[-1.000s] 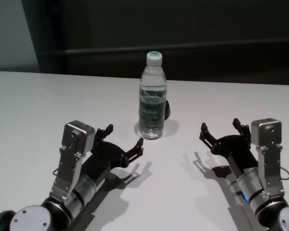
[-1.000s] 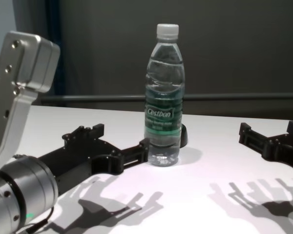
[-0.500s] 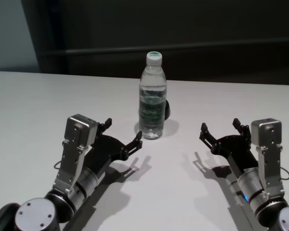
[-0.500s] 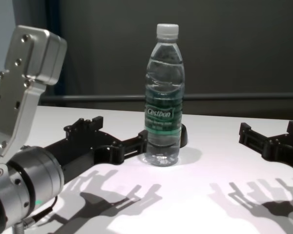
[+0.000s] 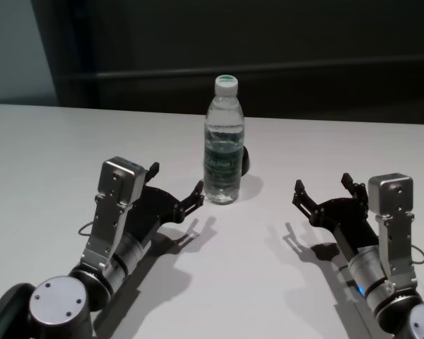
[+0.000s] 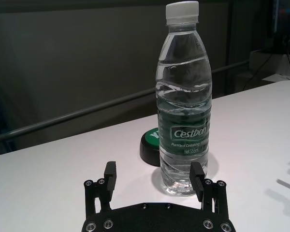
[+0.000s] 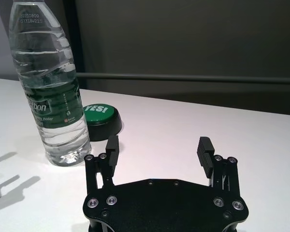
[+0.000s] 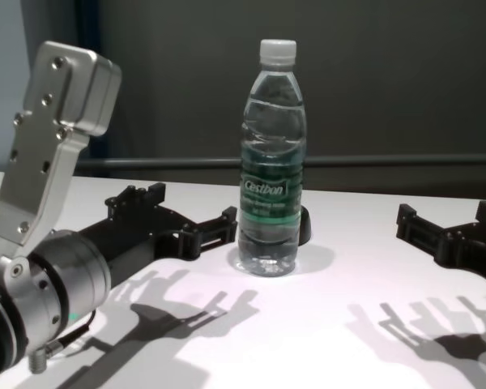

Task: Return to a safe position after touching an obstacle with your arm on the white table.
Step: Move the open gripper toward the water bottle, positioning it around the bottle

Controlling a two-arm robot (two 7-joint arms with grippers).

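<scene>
The obstacle, a clear water bottle [image 5: 224,145] with a white cap and green label, stands upright on the white table [image 5: 49,155]. It also shows in the chest view [image 8: 273,162], the left wrist view [image 6: 184,106] and the right wrist view [image 7: 48,92]. My left gripper [image 5: 175,180] is open and empty, low over the table just left of the bottle. Its inner fingertip [image 8: 228,217] is at the bottle's base; I cannot tell if it touches. My right gripper [image 5: 322,183] is open and empty, apart from the bottle, which is on its left.
A small black dome with a green top [image 7: 100,116] sits on the table just behind the bottle, also in the left wrist view [image 6: 149,142]. The table's far edge runs behind them against a dark wall.
My left arm has moved forward and its gripper has stayed low by the bottle's left side. The bottle still stands in place. The right arm has not moved.
</scene>
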